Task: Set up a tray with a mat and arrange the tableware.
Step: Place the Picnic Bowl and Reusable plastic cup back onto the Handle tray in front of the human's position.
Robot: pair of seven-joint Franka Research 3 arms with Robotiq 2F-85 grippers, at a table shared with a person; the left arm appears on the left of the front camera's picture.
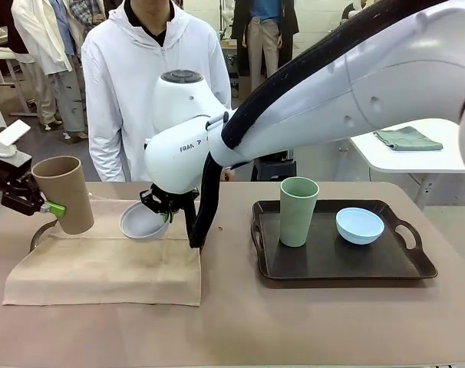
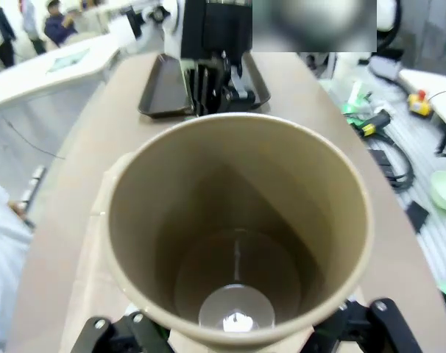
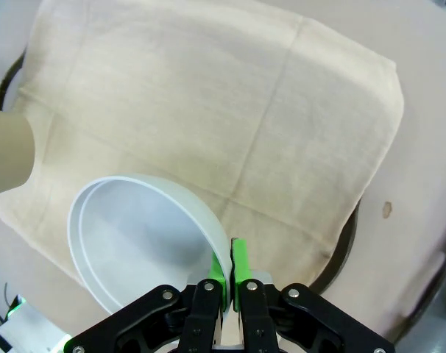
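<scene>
Holding, left: the tan cup point(image 1: 64, 192) is clamped, tilted, by the left gripper point(image 1: 54, 207) over the left edge of the mat point(image 1: 102, 268).
Right: the white bowl point(image 1: 143, 222) is pinched at its rim by the right gripper point(image 1: 165, 208), hung just over the mat.
Mat: laid over a tray point(image 1: 37, 234) whose dark rim peeks out.
Elsewhere: the green cup point(image 1: 298, 211) and blue bowl point(image 1: 360, 225) are kept on a second tray point(image 1: 417, 268).
Advice: the cup should be righted before lowering; the bowl levelled and set well apart.
</scene>
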